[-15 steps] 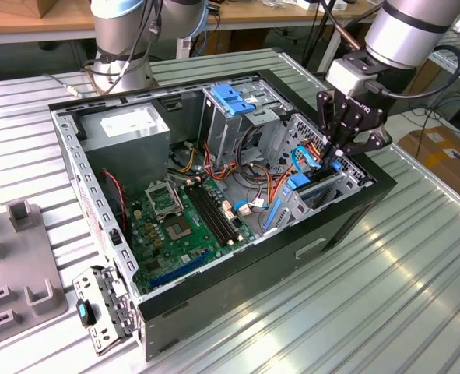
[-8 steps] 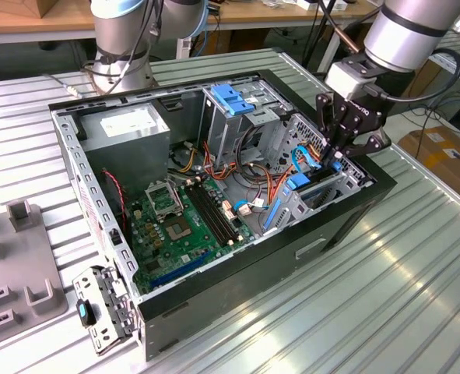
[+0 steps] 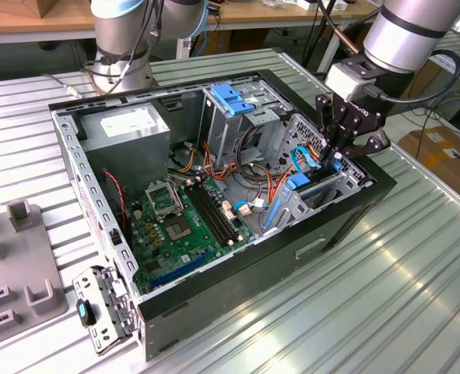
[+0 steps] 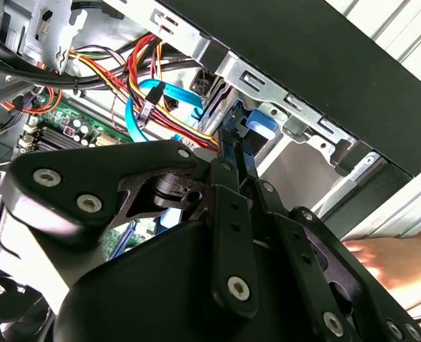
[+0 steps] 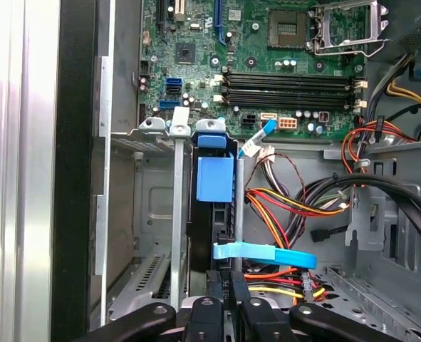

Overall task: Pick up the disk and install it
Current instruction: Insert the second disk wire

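Note:
The disk (image 5: 215, 178) stands on edge in the metal drive bay (image 5: 176, 214) at the corner of the open computer case (image 3: 214, 296). Its light-blue carrier rail (image 4: 258, 127) and dark edge face the wrist cameras, and its label is hidden. My gripper (image 3: 340, 152) hangs over that bay on the exterior view's right. Its black fingers (image 4: 233, 153) meet on the disk's thin upper edge, as the first wrist view's gripper (image 5: 224, 285) also shows. Most of the disk sits down between the bay walls.
Red, yellow and orange cable bundles (image 5: 288, 206) and a flat blue cable (image 5: 267, 254) crowd the bay. The motherboard (image 3: 179, 226), grey power-supply box (image 3: 128, 128) and a blue-handled drive cage (image 3: 233, 101) fill the case. A hand (image 4: 388, 263) rests outside it.

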Robot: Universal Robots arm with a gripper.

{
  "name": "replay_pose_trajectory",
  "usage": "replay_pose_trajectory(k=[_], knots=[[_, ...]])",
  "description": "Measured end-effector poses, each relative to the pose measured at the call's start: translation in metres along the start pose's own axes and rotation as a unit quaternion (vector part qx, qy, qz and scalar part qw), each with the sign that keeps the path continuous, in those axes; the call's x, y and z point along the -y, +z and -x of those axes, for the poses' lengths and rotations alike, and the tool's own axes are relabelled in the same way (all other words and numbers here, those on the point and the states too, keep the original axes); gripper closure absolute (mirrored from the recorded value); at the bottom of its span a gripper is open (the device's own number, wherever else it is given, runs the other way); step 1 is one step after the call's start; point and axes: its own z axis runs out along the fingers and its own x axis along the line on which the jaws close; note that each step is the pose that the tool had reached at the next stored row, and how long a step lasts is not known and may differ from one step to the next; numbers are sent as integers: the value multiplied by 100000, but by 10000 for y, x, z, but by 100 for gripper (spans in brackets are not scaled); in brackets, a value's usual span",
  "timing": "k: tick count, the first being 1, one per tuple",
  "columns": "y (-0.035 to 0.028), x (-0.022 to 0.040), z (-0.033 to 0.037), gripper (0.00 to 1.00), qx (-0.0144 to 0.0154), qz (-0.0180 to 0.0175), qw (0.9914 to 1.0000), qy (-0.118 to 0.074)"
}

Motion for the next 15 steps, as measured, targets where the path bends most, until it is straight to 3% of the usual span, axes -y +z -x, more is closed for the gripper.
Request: replay_pose_trajectory(k=[15], knots=[[47,0,-1,84,-15,-2,100000,0]])
